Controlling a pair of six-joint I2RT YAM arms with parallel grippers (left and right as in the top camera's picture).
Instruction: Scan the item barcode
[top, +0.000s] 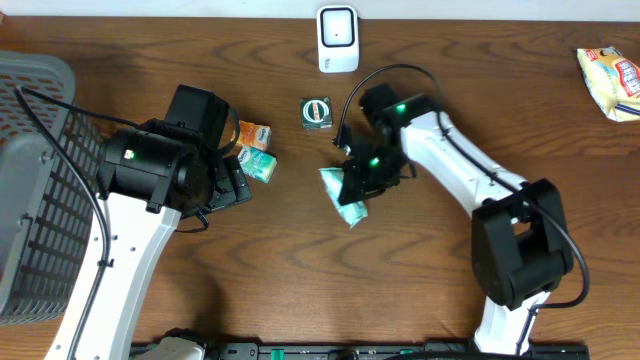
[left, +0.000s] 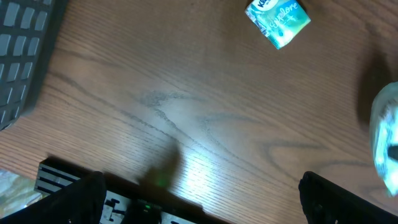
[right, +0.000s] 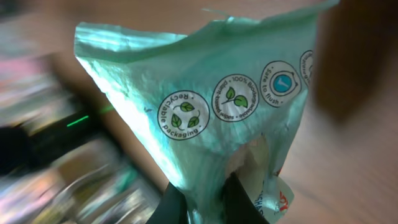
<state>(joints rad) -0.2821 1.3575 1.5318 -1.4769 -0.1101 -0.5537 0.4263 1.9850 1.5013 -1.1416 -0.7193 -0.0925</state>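
The item is a pale green plastic packet printed with round recycling marks. My right gripper is shut on its lower end, just above the table's middle. In the right wrist view the black fingers pinch the crumpled film at the bottom of the frame, and the gripper is closed tight. No barcode shows on the side facing the cameras. A white upright scanner-like device stands at the back centre. My left gripper is open and empty over bare wood.
A small green box lies in front of the white device. An orange packet and a teal packet lie by the left gripper. A grey basket fills the left edge. A yellow snack bag lies far right.
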